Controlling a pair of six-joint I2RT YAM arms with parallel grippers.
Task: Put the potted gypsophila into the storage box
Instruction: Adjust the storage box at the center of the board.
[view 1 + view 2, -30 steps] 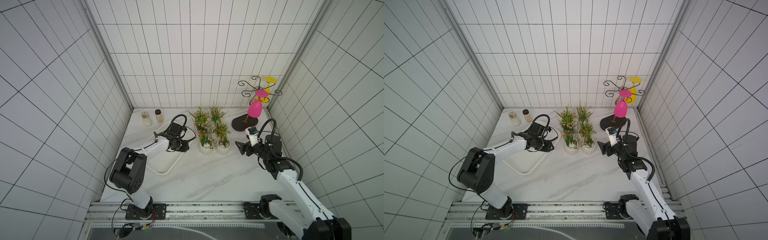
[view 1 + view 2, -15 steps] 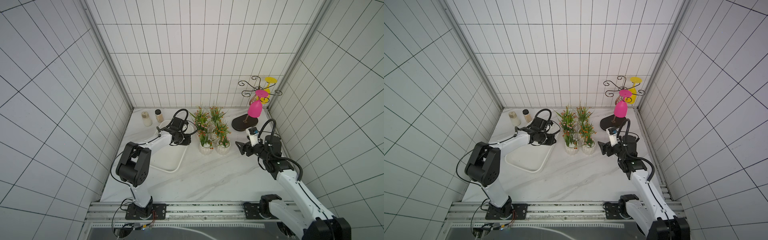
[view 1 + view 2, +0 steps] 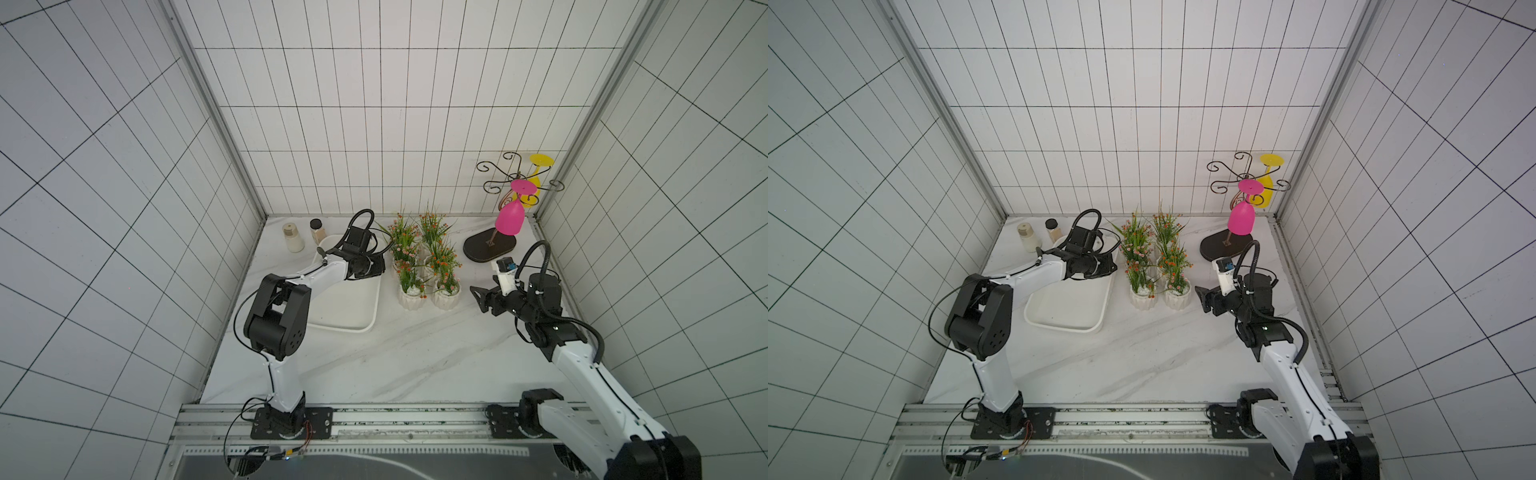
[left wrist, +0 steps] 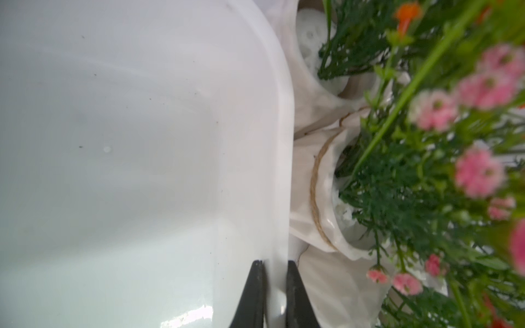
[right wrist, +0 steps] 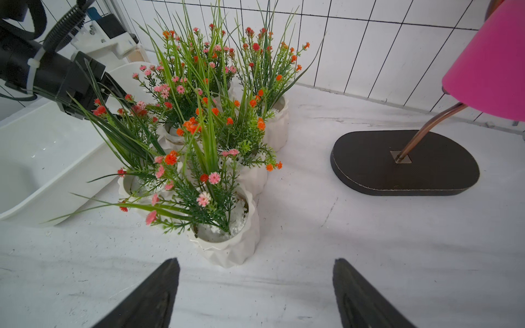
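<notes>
Now my left pincer (image 4: 274,262) pinches the rim of the shallow white storage box (image 3: 353,307); my right pincer (image 5: 255,259) gapes empty, three o'clock of the white-potted gypsophila (image 3: 424,266).

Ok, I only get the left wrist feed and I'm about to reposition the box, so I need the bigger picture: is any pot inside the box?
Observer: No. In both top views the storage box holds no pot. The potted gypsophila stand clustered on the table beside it.
Operator: And the right end effector?
Observer: It is open, on the cluster's side away from the box, facing the nearest pot without touching it.
Operator: Anything past the box?
Observer: Two small jars stand on the table just beyond its far end.
</notes>
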